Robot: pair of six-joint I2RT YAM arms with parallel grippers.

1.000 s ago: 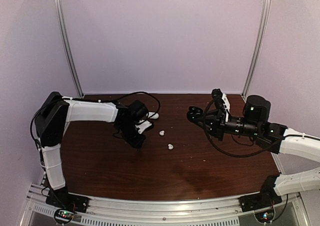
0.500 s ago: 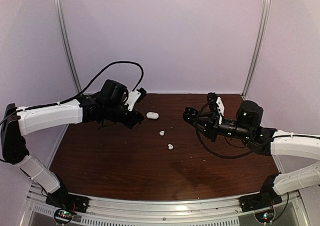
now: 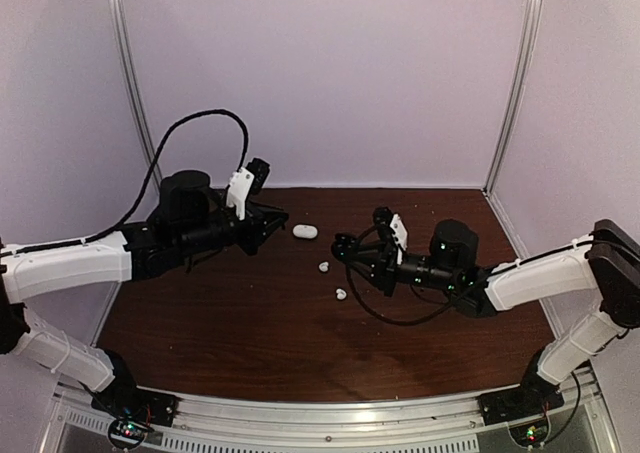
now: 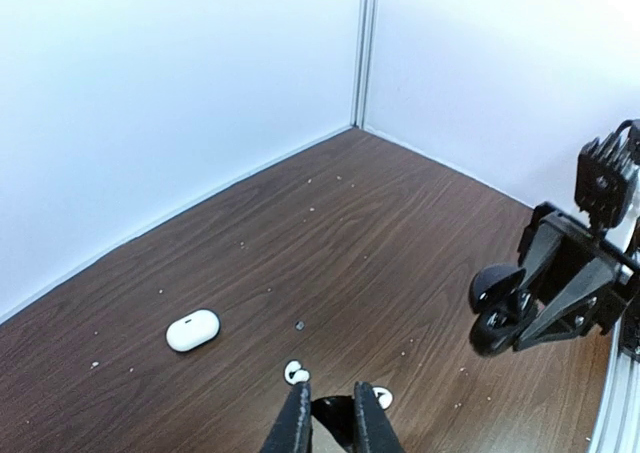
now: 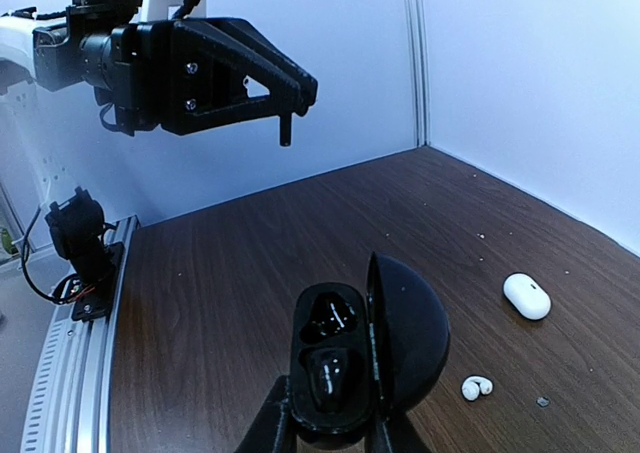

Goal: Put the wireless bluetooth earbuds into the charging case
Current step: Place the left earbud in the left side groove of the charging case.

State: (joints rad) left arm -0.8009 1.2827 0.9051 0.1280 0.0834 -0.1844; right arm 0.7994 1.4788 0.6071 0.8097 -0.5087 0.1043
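Gripping the open case (image 5: 390, 333), wells up, right claw (image 5: 325, 423) was closed on it | left claw (image 4: 332, 398) was nearly shut on a dark piece (seemingly the black bud (image 4: 336, 415)), up-left of the case, apart | white buds (image 3: 323, 267) lay on the table (image 3: 200, 323), nearer the right claw

Left gripper (image 3: 281, 217) and right gripper (image 3: 346, 246) clamped

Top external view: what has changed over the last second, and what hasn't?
The left hand lifted off the table as its arm unfolded, pinching what looks like a small dark piece. The right hand, gripping the open black case, moved left toward the loose earbuds. The white case and both white earbuds stayed put.
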